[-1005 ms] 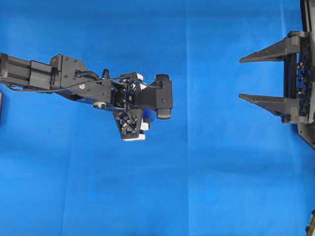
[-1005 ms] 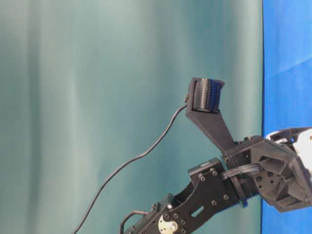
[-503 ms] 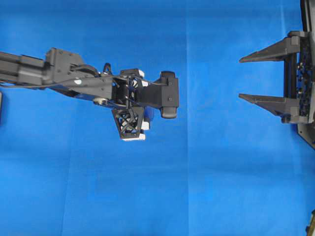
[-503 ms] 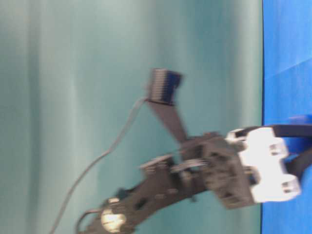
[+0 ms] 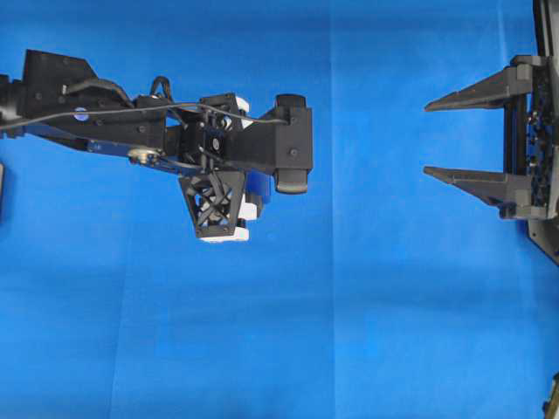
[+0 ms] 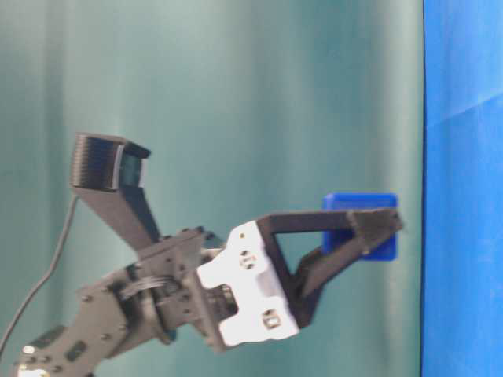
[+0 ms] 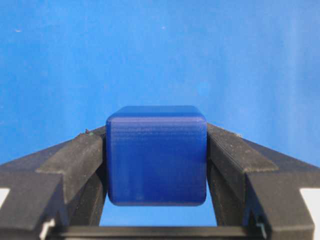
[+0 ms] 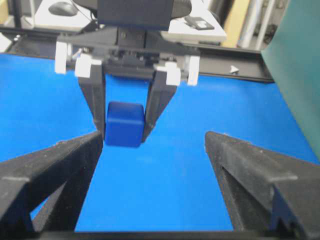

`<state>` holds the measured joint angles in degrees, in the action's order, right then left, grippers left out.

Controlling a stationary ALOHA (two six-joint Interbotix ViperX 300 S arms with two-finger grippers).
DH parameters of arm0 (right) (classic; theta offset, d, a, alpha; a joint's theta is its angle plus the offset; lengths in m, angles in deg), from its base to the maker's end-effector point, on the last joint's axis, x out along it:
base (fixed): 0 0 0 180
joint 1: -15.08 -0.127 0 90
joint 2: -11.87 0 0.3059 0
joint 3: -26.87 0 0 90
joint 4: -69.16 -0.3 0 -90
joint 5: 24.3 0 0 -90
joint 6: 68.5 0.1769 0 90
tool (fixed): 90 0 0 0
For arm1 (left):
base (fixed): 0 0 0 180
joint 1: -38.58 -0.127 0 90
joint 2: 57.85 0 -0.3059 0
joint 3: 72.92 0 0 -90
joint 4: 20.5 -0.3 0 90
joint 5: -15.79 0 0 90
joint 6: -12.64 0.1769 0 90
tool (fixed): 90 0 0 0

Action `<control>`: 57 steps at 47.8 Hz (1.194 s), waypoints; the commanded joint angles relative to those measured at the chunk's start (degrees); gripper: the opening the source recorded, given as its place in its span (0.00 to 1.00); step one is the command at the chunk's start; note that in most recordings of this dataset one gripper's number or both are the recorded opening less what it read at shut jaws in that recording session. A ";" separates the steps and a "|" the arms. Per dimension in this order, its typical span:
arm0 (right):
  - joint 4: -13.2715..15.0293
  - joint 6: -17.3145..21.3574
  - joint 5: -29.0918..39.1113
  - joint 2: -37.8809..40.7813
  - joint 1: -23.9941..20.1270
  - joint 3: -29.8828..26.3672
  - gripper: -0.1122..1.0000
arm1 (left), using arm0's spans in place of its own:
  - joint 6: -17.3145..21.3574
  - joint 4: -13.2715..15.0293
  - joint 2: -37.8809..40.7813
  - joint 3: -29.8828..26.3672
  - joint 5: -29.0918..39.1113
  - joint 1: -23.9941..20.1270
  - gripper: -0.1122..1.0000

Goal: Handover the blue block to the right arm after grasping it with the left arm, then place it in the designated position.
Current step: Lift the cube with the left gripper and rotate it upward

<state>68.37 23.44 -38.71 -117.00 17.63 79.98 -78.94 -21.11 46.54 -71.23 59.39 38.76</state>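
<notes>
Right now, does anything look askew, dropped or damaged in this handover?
Nothing stands out. The blue block sits squarely between the left gripper fingers, lifted off the blue cloth. The right gripper waits open, apart from it.

Blue cloth [image 5: 367,305] across whole table, faint fold creases. Teal backdrop curtain [image 6: 236,94] behind, edge of it at right in right wrist view. Beyond cloth's far edge, black rail [image 8: 240,70], blurred white gear [image 8: 197,27] and pale posts, too soft to identify.
</notes>
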 commanded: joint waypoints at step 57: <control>-0.09 0.18 -0.18 0.26 0.18 -1.93 0.97 | 0.18 -0.44 -6.94 -7.56 9.49 0.00 0.54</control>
<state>68.37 23.52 -38.71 -117.00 17.72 79.71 -78.76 -21.38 41.53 -77.64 69.14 38.84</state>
